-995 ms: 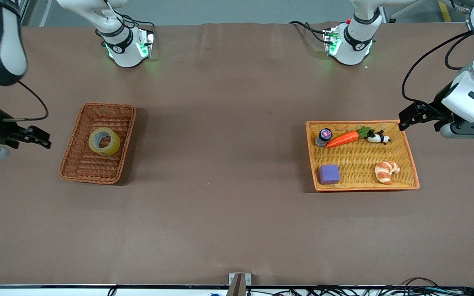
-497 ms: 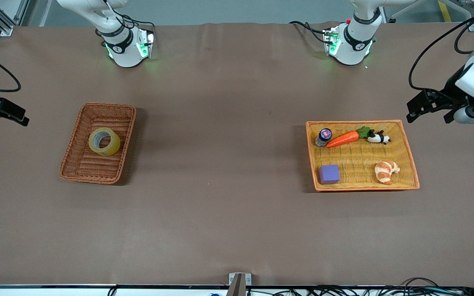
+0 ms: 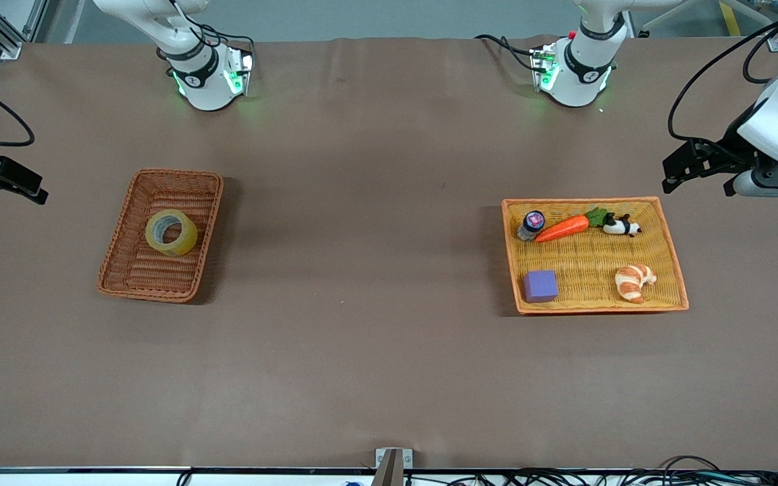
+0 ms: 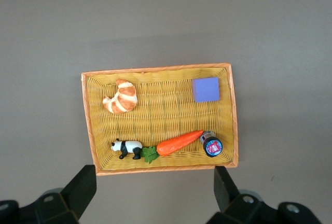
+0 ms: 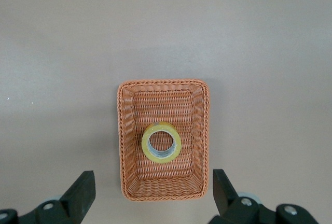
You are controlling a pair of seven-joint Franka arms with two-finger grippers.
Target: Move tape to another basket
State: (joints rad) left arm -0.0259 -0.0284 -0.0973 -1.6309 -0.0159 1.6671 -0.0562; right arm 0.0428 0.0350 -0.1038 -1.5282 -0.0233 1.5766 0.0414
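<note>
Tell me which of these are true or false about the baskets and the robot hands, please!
1. The tape lies in the dark reddish-brown basket. True.
2. The right gripper is squeezing the tape. False: it is open, high over that basket, touching nothing.
3. The carrot lies between a small jar and a panda toy in the orange-yellow basket. True.
4. The purple cube sits on top of the croissant. False: they lie apart in the same basket.
5. The left gripper holds the carrot. False: it is open and holds nothing, up over the orange-yellow basket.
</note>
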